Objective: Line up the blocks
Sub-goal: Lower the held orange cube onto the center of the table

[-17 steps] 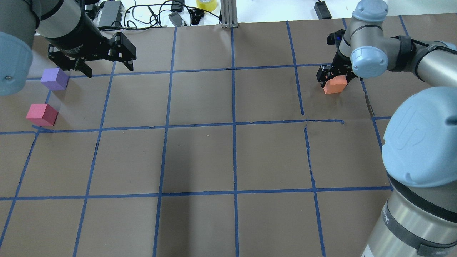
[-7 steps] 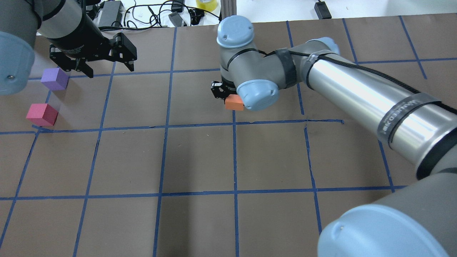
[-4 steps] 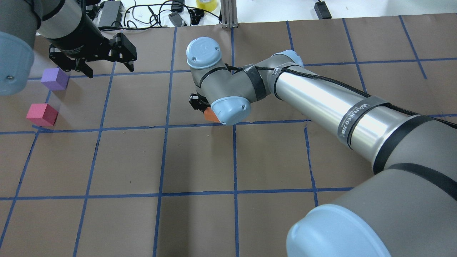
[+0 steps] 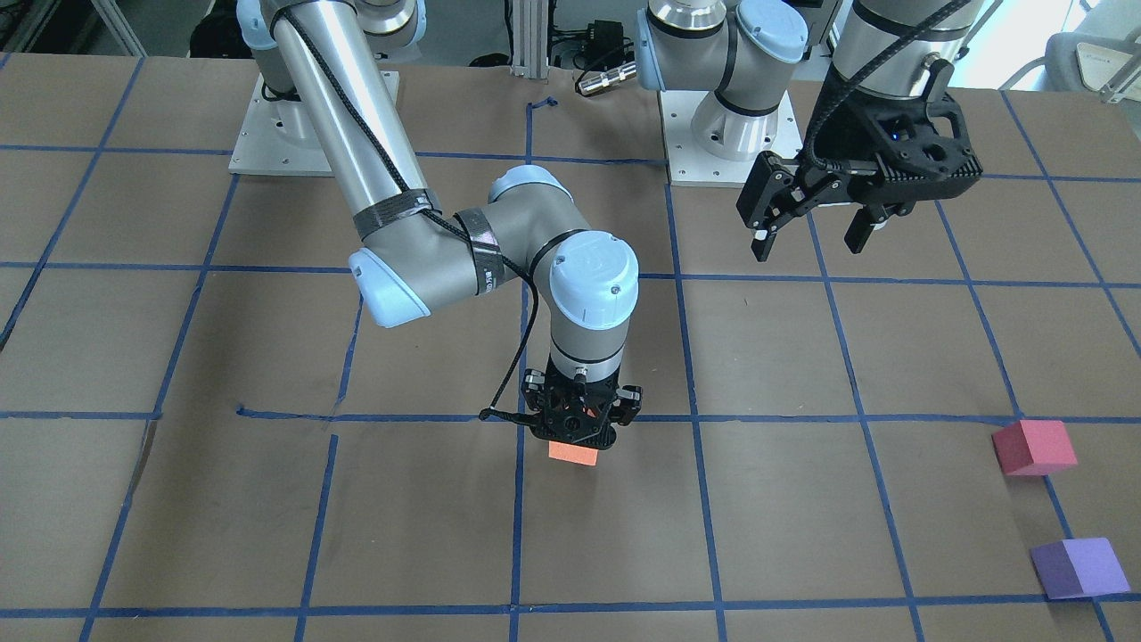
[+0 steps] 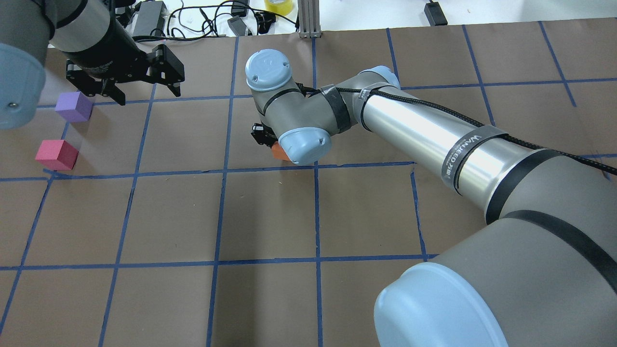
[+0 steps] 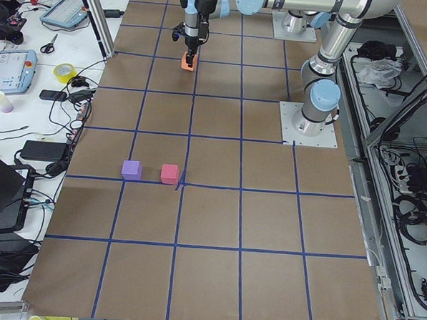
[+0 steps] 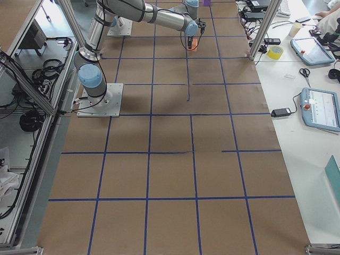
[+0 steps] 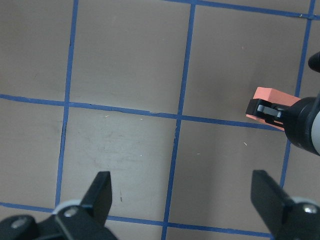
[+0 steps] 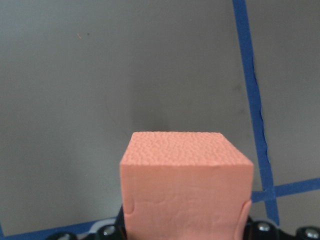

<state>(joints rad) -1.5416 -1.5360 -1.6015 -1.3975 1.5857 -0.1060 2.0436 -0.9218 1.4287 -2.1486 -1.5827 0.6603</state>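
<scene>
My right gripper point(image 5: 268, 143) is shut on the orange block point(image 5: 278, 153), near the middle of the table beside a blue tape crossing. They also show in the front view, gripper point(image 4: 578, 439) and block point(image 4: 573, 453); the block fills the right wrist view point(image 9: 185, 185). The purple block point(image 5: 73, 106) and the red-pink block point(image 5: 56, 154) sit apart on the table's left side. My left gripper point(image 5: 147, 95) is open and empty, raised just right of the purple block. Its wrist view shows the orange block point(image 8: 270, 102) between the right gripper's fingers.
Brown paper with a blue tape grid point(image 5: 224, 169) covers the table. Cables, a power brick point(image 5: 149, 18), a yellow tape roll point(image 5: 278, 5) and an aluminium post point(image 5: 308, 19) lie along the far edge. The arm bases point(image 4: 726, 134) stand at the robot's side.
My right arm has carried the orange block from the far right of the table leftwards to the middle. The left gripper and the other two blocks have not moved.
</scene>
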